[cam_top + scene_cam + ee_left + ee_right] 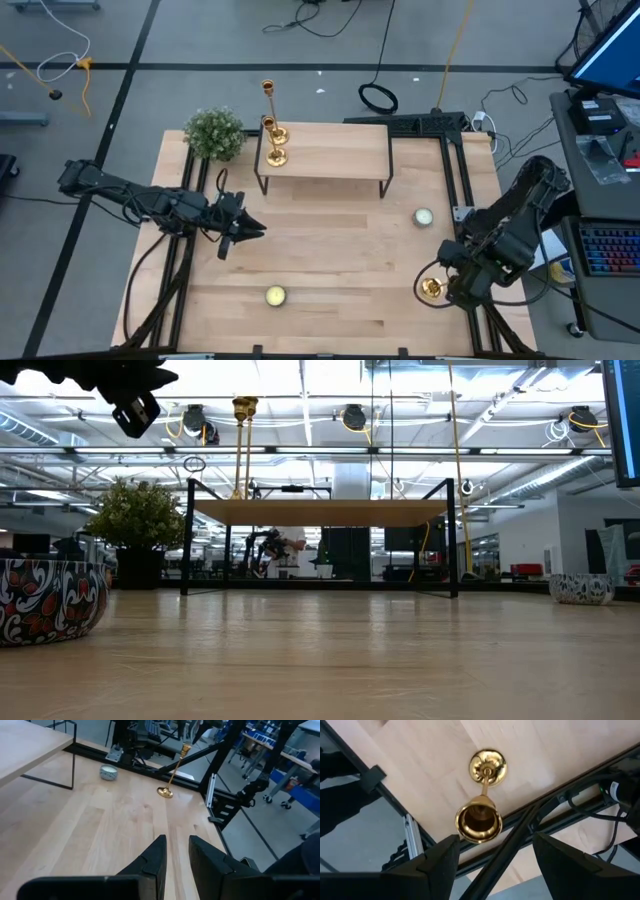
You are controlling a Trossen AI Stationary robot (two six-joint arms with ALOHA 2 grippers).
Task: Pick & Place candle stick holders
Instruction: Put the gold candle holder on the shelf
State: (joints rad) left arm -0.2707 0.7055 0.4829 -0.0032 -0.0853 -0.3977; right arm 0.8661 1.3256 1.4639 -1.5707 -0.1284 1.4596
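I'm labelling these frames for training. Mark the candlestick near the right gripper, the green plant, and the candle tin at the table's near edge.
Candlestick [488, 767]: right wrist view, on its round flared base.
Green plant [214, 133]: high view, middle of the foliage.
Candle tin [275, 295]: high view, centre of the candle top.
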